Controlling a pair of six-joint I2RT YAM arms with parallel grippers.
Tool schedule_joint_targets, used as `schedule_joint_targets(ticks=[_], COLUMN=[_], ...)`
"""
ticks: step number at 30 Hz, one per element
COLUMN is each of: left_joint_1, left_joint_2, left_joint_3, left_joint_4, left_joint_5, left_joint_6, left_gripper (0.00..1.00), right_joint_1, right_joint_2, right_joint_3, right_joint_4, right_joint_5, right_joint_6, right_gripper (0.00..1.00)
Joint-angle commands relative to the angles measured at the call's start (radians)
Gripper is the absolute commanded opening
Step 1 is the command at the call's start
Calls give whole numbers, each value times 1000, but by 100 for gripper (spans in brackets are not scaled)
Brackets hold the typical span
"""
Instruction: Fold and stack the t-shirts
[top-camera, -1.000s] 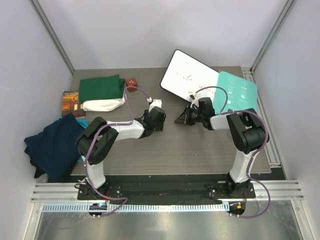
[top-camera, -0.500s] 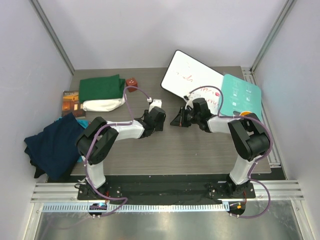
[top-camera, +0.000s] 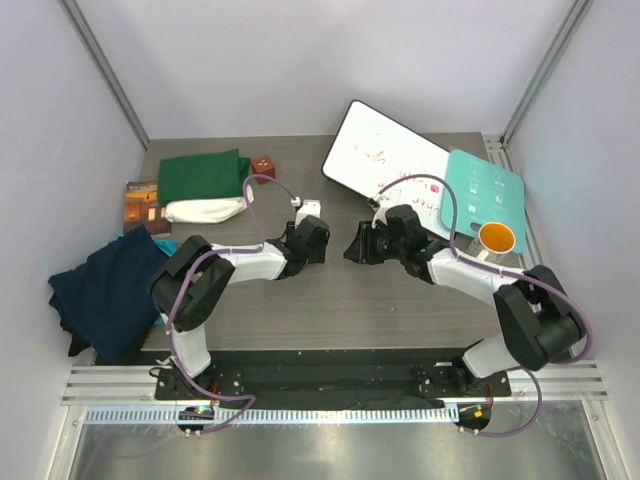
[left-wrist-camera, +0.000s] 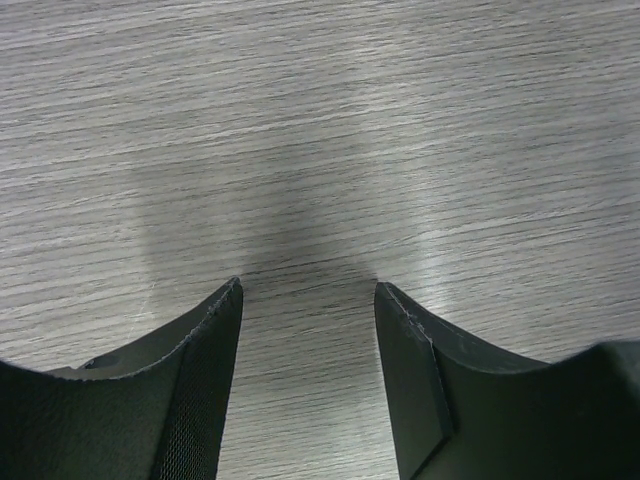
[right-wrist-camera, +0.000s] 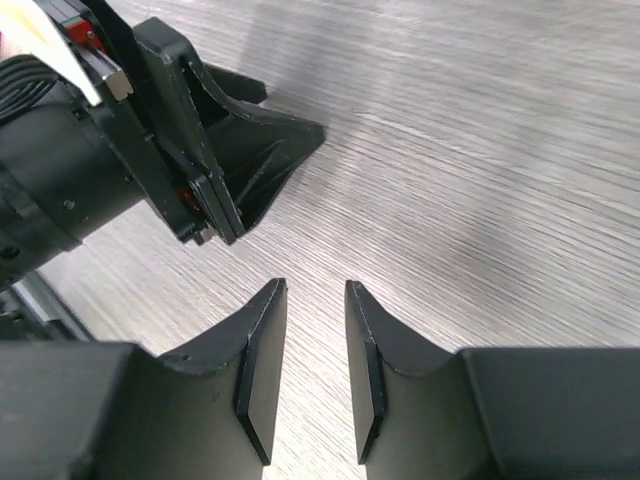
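Parted now on the right gripper (right-wrist-camera: 315, 290), pinched shut a second ago — nothing between the fingers. Raised too, now close to and facing the left gripper (left-wrist-camera: 308, 290), which is spread wide and just as empty. Uncovered behind the right arm: an orange mug (top-camera: 497, 238). Well to the left of both sets of fingers, unmoved — green shirt (top-camera: 203, 175) folded atop white shirt (top-camera: 207, 209), navy shirt (top-camera: 105, 290) crumpled at the edge.

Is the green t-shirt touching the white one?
Touching. The top view shows the dark green t-shirt lying partly over the cream-white t-shirt, edges overlapping with no gap between them.
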Motion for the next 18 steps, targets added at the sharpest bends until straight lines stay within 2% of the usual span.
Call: schedule_joint_targets(ticks=[1, 5, 6, 7, 11, 14, 17, 18], left_joint_1=[2, 2, 2, 2, 2, 3, 7, 7], left_joint_2=[17, 18, 17, 15, -85, -185, -230, -248], left_joint_3=[-25, -23, -22, -23, -63, -108, -67, -24], left_joint_4=[-92, -93, -95, -95, -84, -39, -85, -99], left_joint_5=[25, 28, 28, 26, -13, -23, 0, 17], left_joint_6=[-23, -26, -26, -26, -34, -27, 0, 8], left_gripper=[56, 56, 56, 56, 57, 64, 68, 72], right_joint_1=[13, 20, 39, 42, 44, 42, 42, 40], right_joint_2=[-110, -178, -190, -213, -308, -376, -422, -429], right_joint_3=[0, -5, 2, 1, -30, -71, -111, -126], right_joint_4=[-96, -130, -170, -187, -184, -178, -175, -175], right_joint_5=[137, 321, 466, 520, 582, 613, 642, 645], right_joint_6=[-67, -140, -166, -176, -188, -164, -134, -127], right_gripper=[36, 37, 38, 40, 45, 49, 51, 55])
